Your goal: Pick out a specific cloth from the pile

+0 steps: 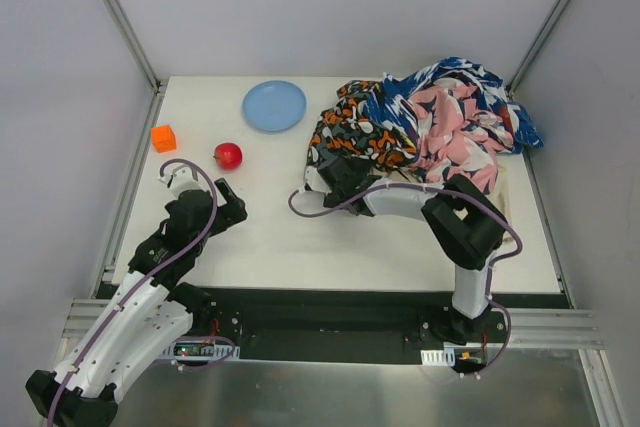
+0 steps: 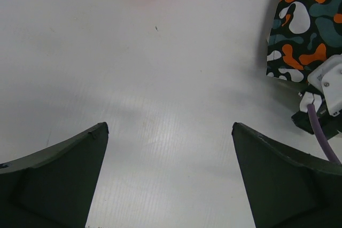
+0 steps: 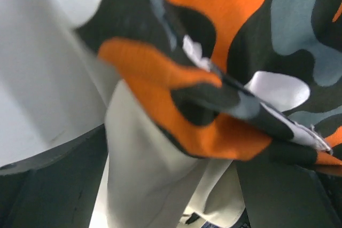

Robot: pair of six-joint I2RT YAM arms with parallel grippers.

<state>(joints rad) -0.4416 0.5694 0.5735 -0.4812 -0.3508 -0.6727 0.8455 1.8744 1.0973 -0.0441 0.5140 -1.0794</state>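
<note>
Two claws, both spread wide. First, left claw (image 2: 168, 132): above bare desk (image 2: 160, 68), well apart from pile (image 1: 430, 122), nothing held. Second, right claw (image 3: 171, 150): at near-left edge of pile, with orange-black-white fabric (image 3: 214, 78) and beige fabric (image 3: 144, 180) lying between fingers (image 3: 48, 185), neither pinched as far as visible.

No black cloth identifiable in any view. Dark patch beside right claw in top view not separable from claw body. Black cloth presumably buried under other layers, judging by task. Blue-white fabric (image 1: 460, 77) and pink-white fabric (image 1: 450, 137) uppermost on heap.

Plate (image 1: 274, 105), red ball (image 1: 228, 155) and cube (image 1: 163, 137) on left half of desk, apart from pile and of no part in task.

Progress, as a judgement: early.
- Done: right claw brought to heap.
- Left: find black cloth, close on it alone, draw it free of other fabrics and clear of pile.

Risk: closing at present position likely to take patterned or beige fabric instead.
</note>
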